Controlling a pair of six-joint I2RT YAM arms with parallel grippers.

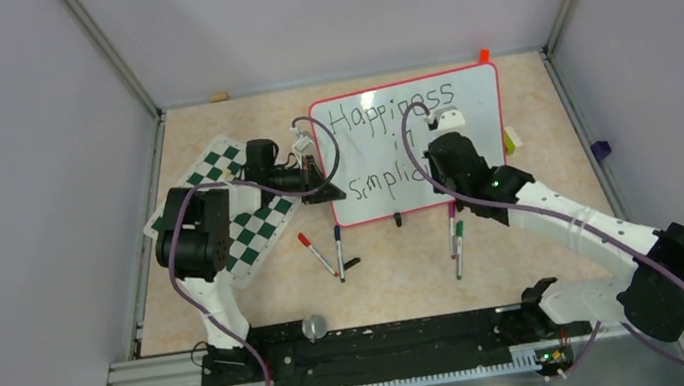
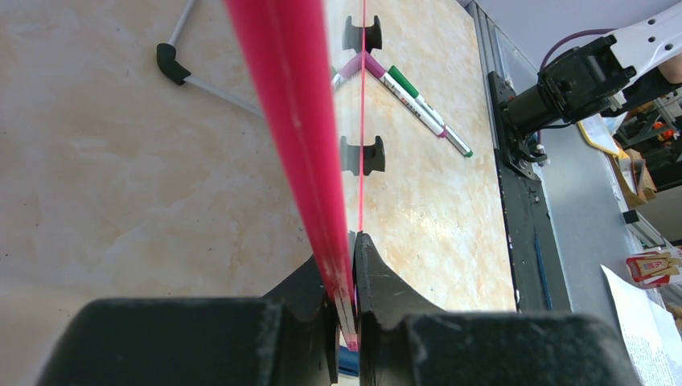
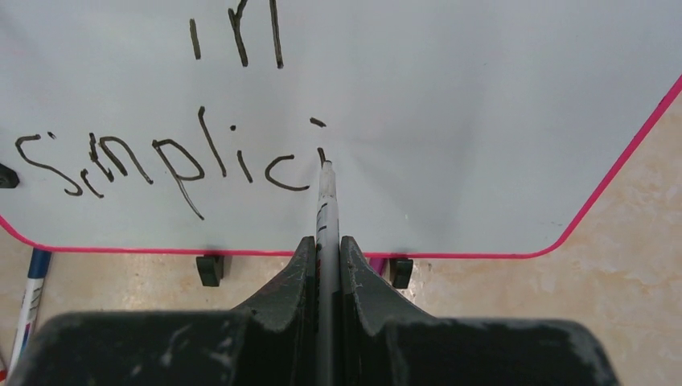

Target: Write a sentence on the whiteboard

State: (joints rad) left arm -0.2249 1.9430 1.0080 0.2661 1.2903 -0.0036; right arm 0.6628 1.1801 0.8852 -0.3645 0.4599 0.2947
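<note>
Tabletop [image 1: 391, 282]: beige, spare pens [image 1: 458, 242] loose.
Left gripper [image 2: 347, 241]: jaws pinch whiteboard [image 1: 480, 108] edge, I judge to steady it.
Right gripper [image 3: 326, 245]: clamped on marker [image 3: 326, 197], tip at "Simplici".

Left claw [image 2: 347, 245] and right claw [image 3: 326, 243] clamped.

**Layout.** The whiteboard [image 1: 382, 147] is lying toward the far edge of the table [image 1: 392, 292], right of centre. The chess mat [image 1: 248, 231] is lying to its left, near the table's left edge. The left pair of markers [image 1: 339, 249] is lying before the board's near left corner, and the right pair of markers [image 1: 457, 247] before its near edge. The left gripper [image 2: 346, 241] is clamping the board's left edge. The right gripper [image 3: 326, 241] is pressing the tip of the held marker [image 3: 326, 201] onto the board.
</note>
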